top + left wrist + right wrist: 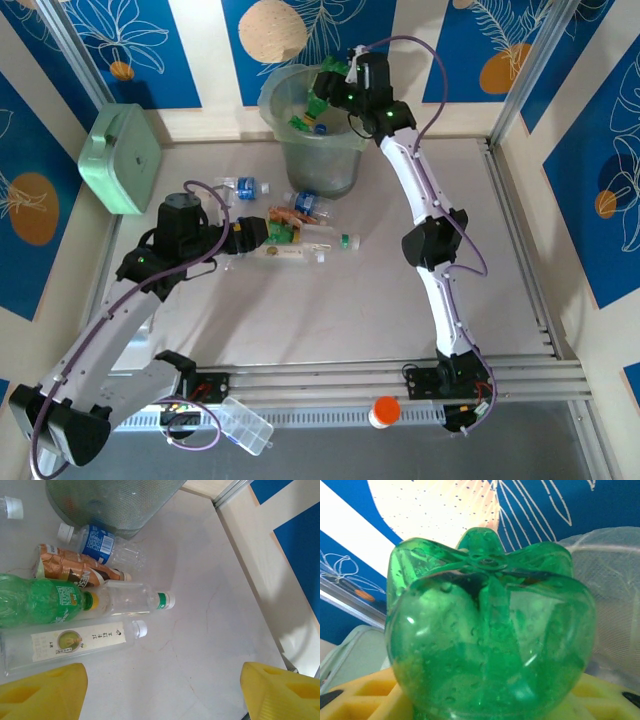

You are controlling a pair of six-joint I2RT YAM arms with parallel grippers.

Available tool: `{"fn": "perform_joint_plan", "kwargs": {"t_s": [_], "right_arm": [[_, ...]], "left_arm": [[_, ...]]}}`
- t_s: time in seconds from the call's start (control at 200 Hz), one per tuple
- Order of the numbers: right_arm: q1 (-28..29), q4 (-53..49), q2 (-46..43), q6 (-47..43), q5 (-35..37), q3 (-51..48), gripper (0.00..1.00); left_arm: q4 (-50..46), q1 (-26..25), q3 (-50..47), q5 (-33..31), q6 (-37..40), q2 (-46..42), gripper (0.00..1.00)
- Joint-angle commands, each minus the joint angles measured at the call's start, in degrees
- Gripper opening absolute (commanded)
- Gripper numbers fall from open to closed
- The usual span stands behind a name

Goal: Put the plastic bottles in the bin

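We are gripping the clear green plastic bottle (490,630) in our right hand (324,100), above the large translucent grey-green round bin (335,168) at the worktop's (400,330) 12 o'clock. Our left hand (162,690) is hanging open and empty, with the other plastic bottles (90,605) lying below it.

Bottles (305,205) lie on the table (330,320) before the bin (335,165).

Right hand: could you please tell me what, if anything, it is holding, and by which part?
The right hand holds a green bottle by its body near the base, with the cap pointing down over the bin.
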Motion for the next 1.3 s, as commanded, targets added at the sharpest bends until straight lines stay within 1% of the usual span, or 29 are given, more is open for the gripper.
{"fn": "perform_joint_plan", "kwargs": {"t_s": [0.0,0.05,0.115,0.14,0.18,0.225,0.28,0.315,0.415,0.705,1.025,1.11,1.21,1.28,1.295], "right_arm": [[-1.2,1.0,1.5,-1.6,4.6,1.0,0.55],[-1.2,1.0,1.8,-1.7,4.5,1.1,0.55],[-0.9,1.1,2.0,-2.5,4.6,1.2,0.58],[-0.7,1.2,2.1,-2.9,4.7,1.2,0.63],[-0.4,1.3,2.2,-3.6,5.1,1.2,0.73],[-0.2,1.7,2.3,-4.4,5.2,1.2,0.82],[0.0,2.0,2.2,-4.7,5.0,1.2,0.88],[0.0,2.1,2.2,-4.8,5.0,1.5,0.9],[-0.3,2.1,1.9,-4.6,5.1,2.0,0.91],[-0.6,2.7,-1.8,-5.3,4.2,2.3,0.9],[0.2,0.0,-9.4,-8.6,4.8,1.0,0.89],[0.4,-1.3,-12.1,-9.6,5.2,-0.3,0.91],[1.3,-3.1,-15.5,-12.5,6.8,-1.8,0.95],[2.6,-4.5,-18.0,-15.5,10.4,-3.0,1.0],[2.9,-4.9,-18.6,-16.0,11.3,-3.4,0.99]], "left_arm": [[0.6,0.8,1.8,0.8,1.5,0.0,0.8],[0.4,0.8,1.8,0.7,1.8,0.0,0.8],[0.1,0.8,1.8,0.4,1.9,0.0,0.8],[0.1,0.8,1.7,0.2,2.0,0.0,0.8],[0.1,0.8,1.7,-0.1,2.1,0.0,0.8],[0.1,0.8,1.7,-0.3,2.2,0.2,0.8],[0.1,0.8,1.8,-0.3,2.3,0.4,0.8],[0.1,0.8,1.9,-0.3,2.4,0.7,0.8],[0.1,0.8,2.2,-0.3,2.4,1.0,0.8],[-1.1,0.8,3.1,-2.5,2.8,0.9,0.8],[-4.6,0.8,4.8,-5.7,2.7,-1.0,0.81],[-5.4,0.8,4.8,-6.5,2.5,-2.1,0.82],[-6.6,0.8,4.8,-7.7,2.0,-3.1,0.83],[-7.7,0.8,4.7,-9.3,1.8,-3.8,0.84],[-8.0,0.8,4.6,-9.7,1.7,-3.9,0.84]]}}
